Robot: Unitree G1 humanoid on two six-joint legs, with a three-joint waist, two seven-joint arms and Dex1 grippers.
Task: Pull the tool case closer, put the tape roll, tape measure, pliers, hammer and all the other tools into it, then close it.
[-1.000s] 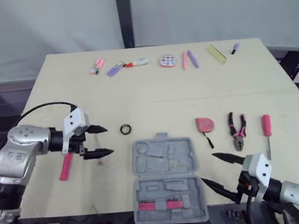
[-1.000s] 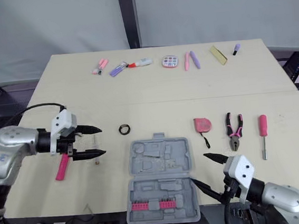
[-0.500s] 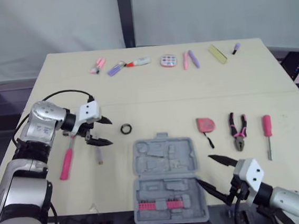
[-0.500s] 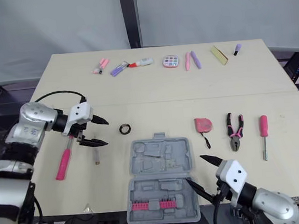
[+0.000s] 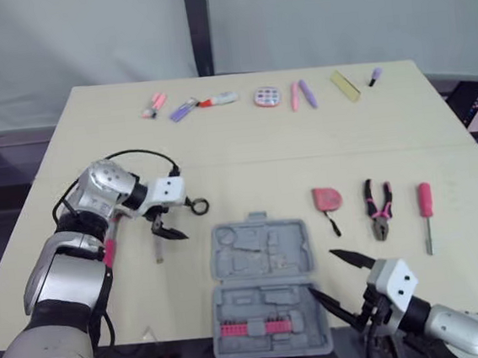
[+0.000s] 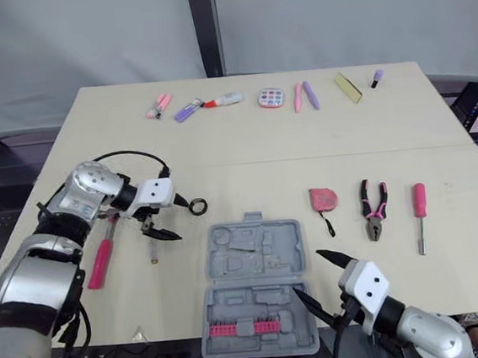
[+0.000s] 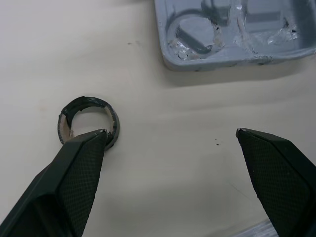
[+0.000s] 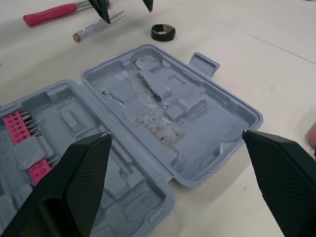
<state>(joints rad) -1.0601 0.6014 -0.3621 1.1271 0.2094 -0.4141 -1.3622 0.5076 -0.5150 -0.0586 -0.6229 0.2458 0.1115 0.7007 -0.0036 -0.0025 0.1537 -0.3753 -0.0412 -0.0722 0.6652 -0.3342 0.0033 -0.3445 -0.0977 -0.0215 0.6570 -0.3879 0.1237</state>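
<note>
Tape roll [image 7: 85, 102] lies right at one fingertip of the spread left gripper [image 7: 170, 132].

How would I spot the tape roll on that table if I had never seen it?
Start at the open grey case near the front edge of the pale table. Just beyond its far left corner, beside the left pincer, lies the tape roll. It is a small black ring, unlike the pink-handled hammer nearby.
</note>
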